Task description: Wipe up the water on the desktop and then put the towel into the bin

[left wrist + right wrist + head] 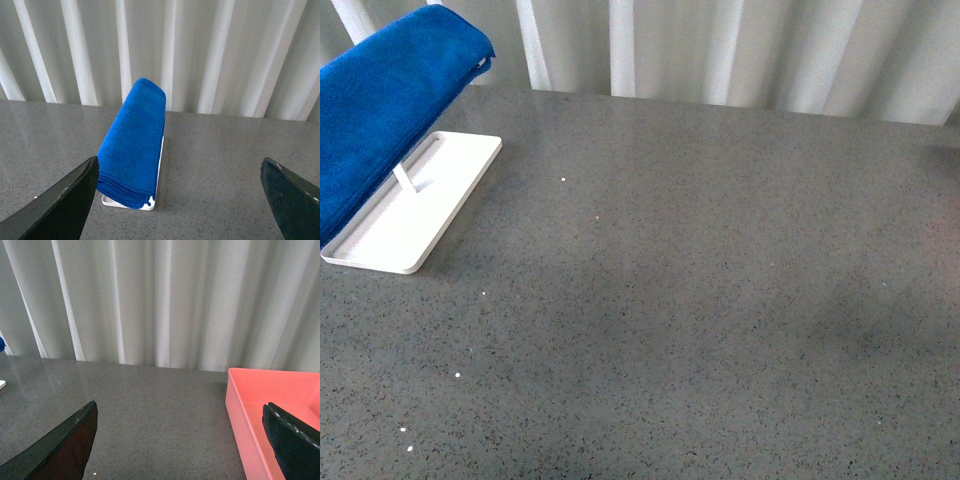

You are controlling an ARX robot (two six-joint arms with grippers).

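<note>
The bright blue towel (380, 120), folded thick, rests on a white post over a flat white tray (415, 215) at the far left of the speckled grey desktop (700, 300). A few tiny pale specks (563, 180) dot the desktop; I cannot tell if they are water. In the left wrist view the towel (132, 142) lies ahead, nearer one finger, and my left gripper (179, 165) is open and apart from it. My right gripper (180, 407) is open over bare desktop (150, 405), beside a salmon-pink bin (240, 415). Neither arm shows in the front view.
White pleated curtains (740, 50) hang right behind the desktop's far edge. The bin's near wall stands close to one right finger (290, 440). A sliver of blue towel (1, 344) shows at the edge of the right wrist view.
</note>
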